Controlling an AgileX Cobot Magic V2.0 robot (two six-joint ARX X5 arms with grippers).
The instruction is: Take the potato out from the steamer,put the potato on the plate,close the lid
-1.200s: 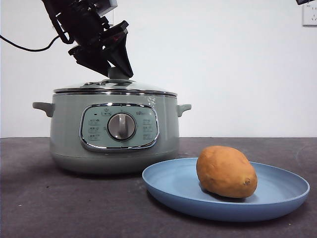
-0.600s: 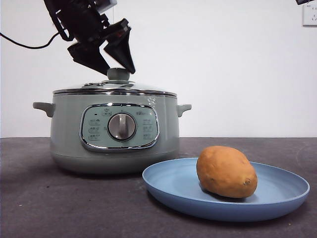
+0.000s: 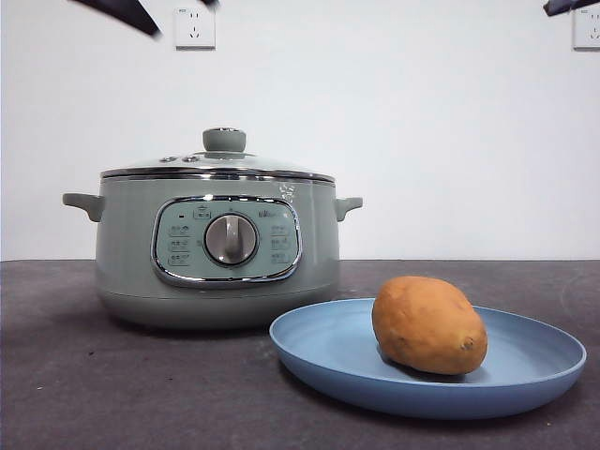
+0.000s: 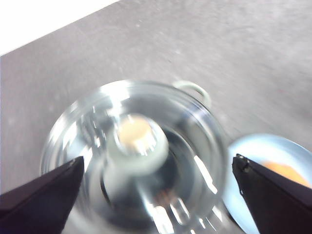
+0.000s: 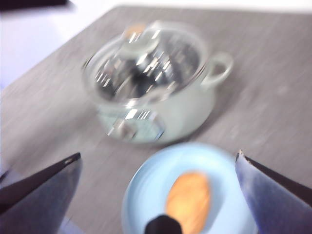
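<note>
White wall backs a dark grey table [image 3: 141, 394], and two wall sockets show on that wall in the front view, one [image 3: 194, 26] above the pot and one [image 3: 587, 26] cut by the picture's right edge.

One steamer [image 3: 216, 248] stands on the table, pale green, with one silver dial [image 3: 231, 239] in the middle of its chrome-rimmed panel and two small side handles. One lid [image 3: 217, 169] sits closed on its rim, clear glass with a chrome edge, and its single green knob [image 3: 224, 141] stands free, nothing touching it.

One blue plate [image 3: 525, 375] lies on the table just in front of and to the right of the steamer. One potato [image 3: 428, 324] rests on it, orange-brown, lying on its side with a small dark spot toward its right end.

Of the two grippers, the left gripper [image 4: 156, 195] hangs above the lid, its two black jaws spread wide to either side and holding nothing; its view is blurred. In the front view only a black tip shows at the top left corner, well above the knob. The right gripper [image 5: 156, 195] hovers above the plate, jaws likewise wide apart and empty, looking down on potato, plate and steamer through a blurred picture; the front view shows a second dark tip at the top right corner.
</note>
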